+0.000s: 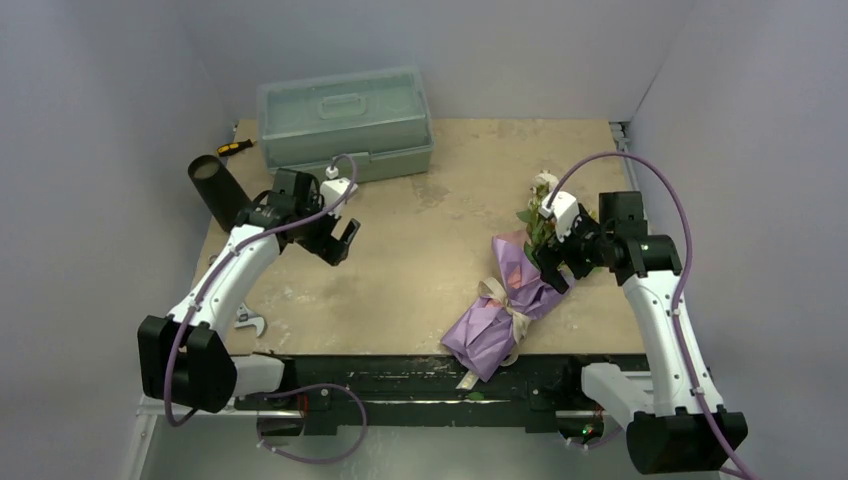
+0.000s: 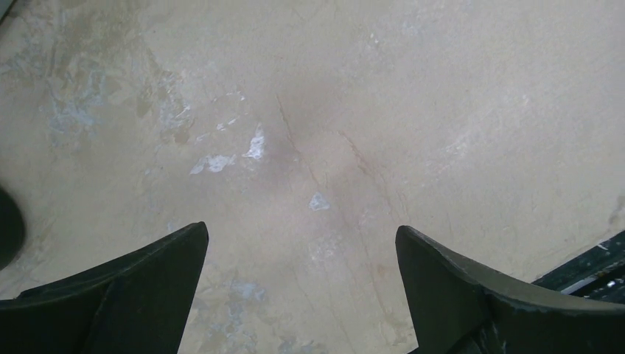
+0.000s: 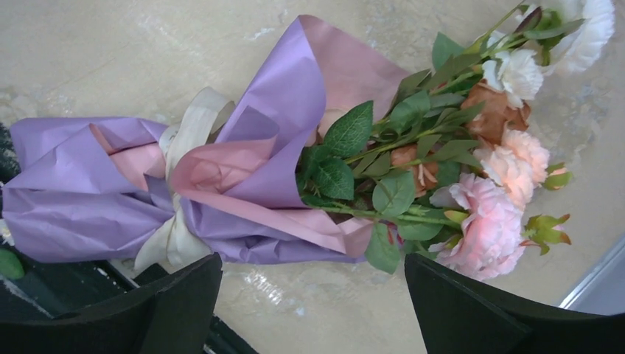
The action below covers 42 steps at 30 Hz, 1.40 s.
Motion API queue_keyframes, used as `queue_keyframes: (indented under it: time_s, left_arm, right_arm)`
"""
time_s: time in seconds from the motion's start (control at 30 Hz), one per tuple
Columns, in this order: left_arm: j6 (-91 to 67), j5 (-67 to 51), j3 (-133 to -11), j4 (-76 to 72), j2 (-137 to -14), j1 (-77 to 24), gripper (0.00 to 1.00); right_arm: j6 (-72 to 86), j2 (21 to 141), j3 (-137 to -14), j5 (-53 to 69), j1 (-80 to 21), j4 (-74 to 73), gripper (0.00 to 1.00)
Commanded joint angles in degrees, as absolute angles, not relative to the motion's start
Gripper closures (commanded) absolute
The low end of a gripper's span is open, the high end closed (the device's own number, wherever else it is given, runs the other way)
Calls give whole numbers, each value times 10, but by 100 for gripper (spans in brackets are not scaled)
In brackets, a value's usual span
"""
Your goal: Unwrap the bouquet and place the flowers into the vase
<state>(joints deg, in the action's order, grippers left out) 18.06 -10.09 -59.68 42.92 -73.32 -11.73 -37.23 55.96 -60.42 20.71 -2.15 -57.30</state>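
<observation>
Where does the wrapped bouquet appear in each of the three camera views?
Top external: the bouquet lies right of centre, near the front edge.
Left wrist: not in it.
Right wrist: it fills the middle, wrapped end left, blooms right.
Shared landmark: the beige ribbon, seen in both of those views.

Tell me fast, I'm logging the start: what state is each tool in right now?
Left tool: open, holding nothing, over bare table.
Right tool: open, holding nothing, over the bouquet.
</observation>
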Motion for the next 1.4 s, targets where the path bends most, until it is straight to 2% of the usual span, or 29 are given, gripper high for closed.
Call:
queue_keyframes:
  time_s: [0.0,0.13,0.23,0.53,0.73,1.03,1.37]
  left_arm:
    - [133,-174,-630,399,-754,-127,0]
    - [113,-312,-627,369,-768,-134,0]
    - [83,-360,-608,310,-777,-170,0]
    - [24,-371,-577,148,-843,-324,0]
    - [-16,-380,-550,62,-880,-359,0]
    - [-19,-374,-496,9,-865,-367,0]
    - [37,-372,-483,69,-829,-367,0]
  right_arm:
    - [-411,572,-605,224,-22,-656,2]
    - [-447,602,-592,194,-22,-712,5]
    - [-468,611,-569,164,-18,-713,7]
    - [-532,652,-469,64,74,-635,8]
    - [-524,733,-482,50,75,-555,8]
    - [-466,839,-523,107,44,-492,8]
    - [-324,938,-597,219,-14,-449,4]
